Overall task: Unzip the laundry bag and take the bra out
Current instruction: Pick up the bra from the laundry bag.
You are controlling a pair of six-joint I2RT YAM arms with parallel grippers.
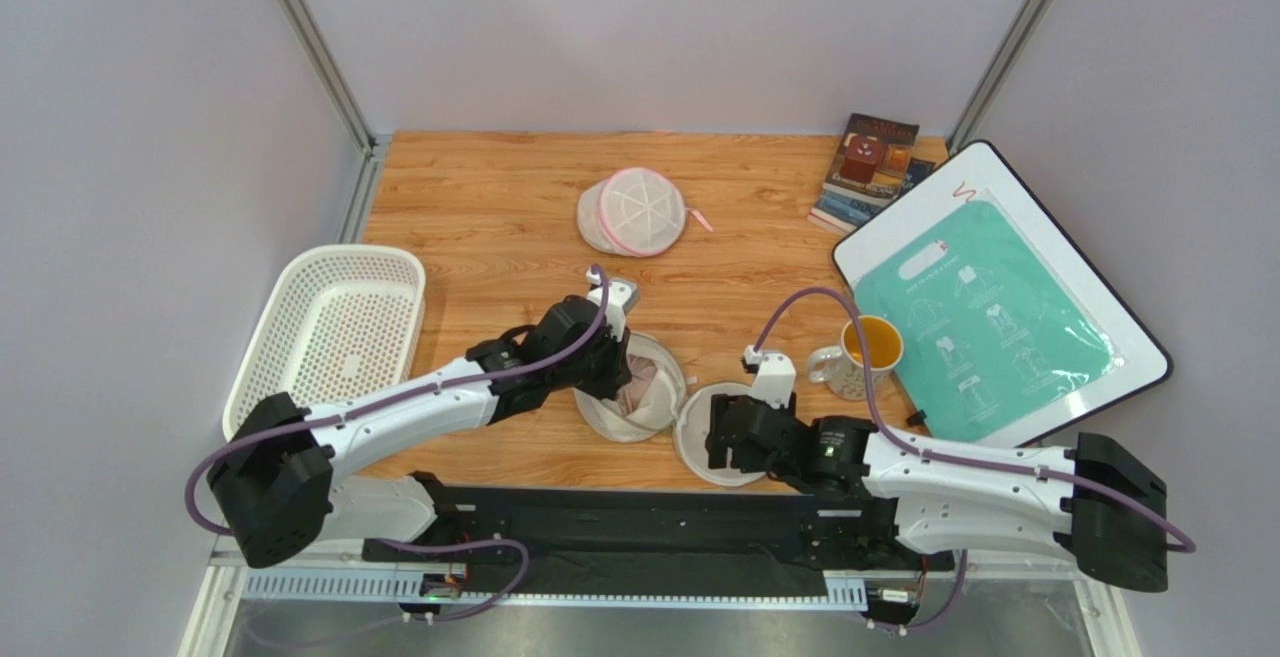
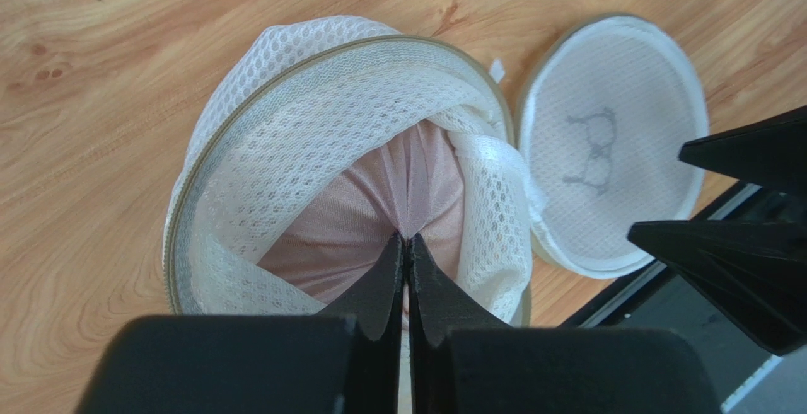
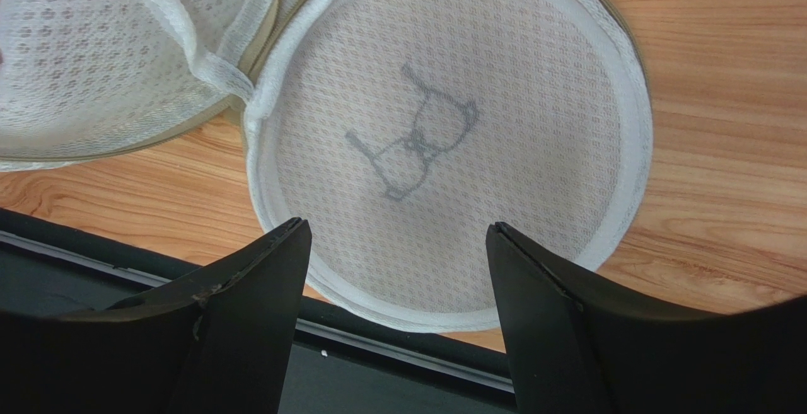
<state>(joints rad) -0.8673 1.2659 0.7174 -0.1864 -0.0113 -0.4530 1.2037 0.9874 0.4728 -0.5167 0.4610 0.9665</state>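
The laundry bag lies unzipped near the table's front, its beige-white mesh bowl half gaping upward. Its lid half with the bra pictogram is flipped flat to the right. The pink-mauve bra sits inside the bowl half. My left gripper reaches into the bowl and is shut on a pinch of bra fabric. My right gripper is open and empty just above the lid's near edge; its fingers show in the left wrist view.
A white slotted basket stands at the left. A round mesh pouch with pink trim lies at the back. A yellow mug, books and a white board with a teal sheet are at the right. The black base rail runs along the near edge.
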